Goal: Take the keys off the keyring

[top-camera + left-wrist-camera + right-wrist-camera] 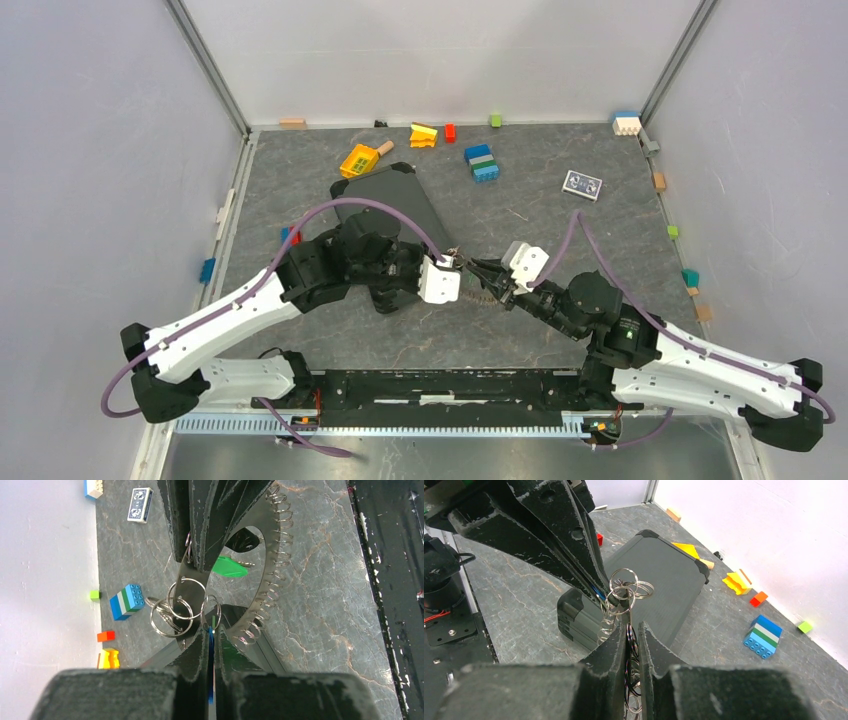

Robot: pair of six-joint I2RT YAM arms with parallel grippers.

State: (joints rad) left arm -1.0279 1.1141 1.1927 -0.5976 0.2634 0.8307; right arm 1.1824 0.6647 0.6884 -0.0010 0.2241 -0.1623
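The keyring is a flat metal ring with many small wire loops along its rim and a green-headed key. It hangs in the air between both grippers, over the table's middle. My right gripper is shut on its upper rim; in its own view the fingers pinch the looped edge. My left gripper is shut on a thin blue piece, edge on, which looks like the blue-headed key. Several loose split rings dangle between the grippers. A black head shows inside the ring.
A black case lies just behind and under the grippers. A blue, green and white brick stack, yellow toys and a card pack lie farther back. A black rail runs along the near edge.
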